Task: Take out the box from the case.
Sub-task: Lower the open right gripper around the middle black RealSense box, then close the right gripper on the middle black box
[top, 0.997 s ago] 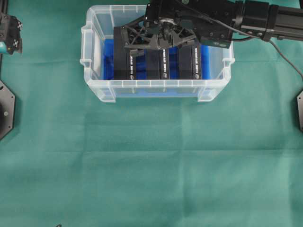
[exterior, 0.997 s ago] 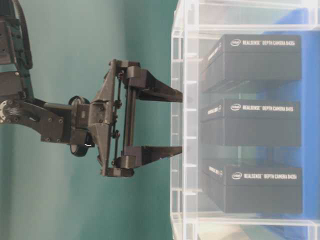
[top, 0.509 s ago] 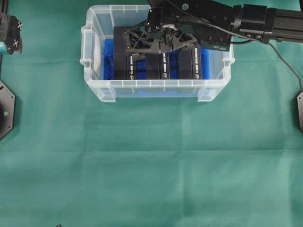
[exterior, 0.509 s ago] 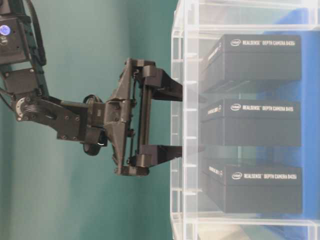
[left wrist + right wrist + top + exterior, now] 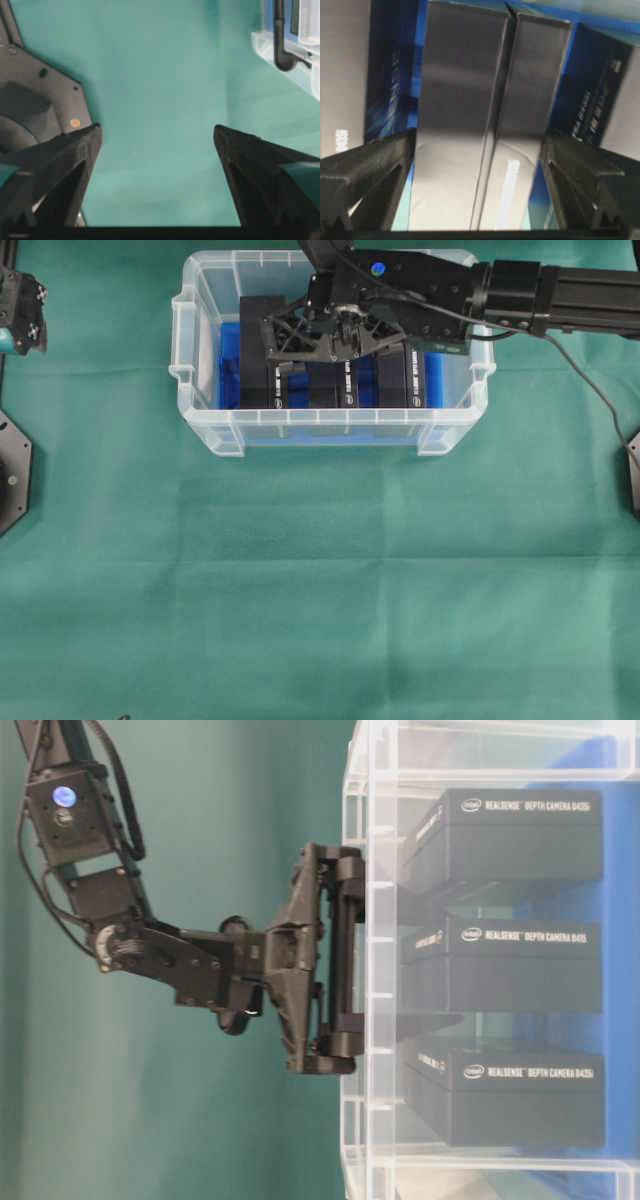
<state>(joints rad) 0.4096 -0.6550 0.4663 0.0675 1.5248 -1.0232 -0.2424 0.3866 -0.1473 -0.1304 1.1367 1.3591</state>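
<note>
Box: I target the middle black rectangular cardboard box [image 5: 328,380], standing between two others in the clear plastic bin-shaped case [image 5: 200,415].
Right gripper [image 5: 479,175]: fingers wide, straddling that box, nothing held.
Change: it has dropped from above the rim into the case; I judge closing comes next.
Left gripper [image 5: 156,150]: wide, empty, well apart over the green cloth [image 5: 320,580].

- Top box [image 5: 522,835]: Intel logo, then "REALSENSE DEPTH CAMERA D435i" in white along its side.
- Middle box [image 5: 505,963]: Intel logo, "REALSENSE DEPTH CAMERA D415".
- Bottom box [image 5: 510,1092]: Intel logo, "REALSENSE DEPTH CAMERA D435i".
- Overhead and right wrist views: white print on the boxes, too blurred to read.
</note>
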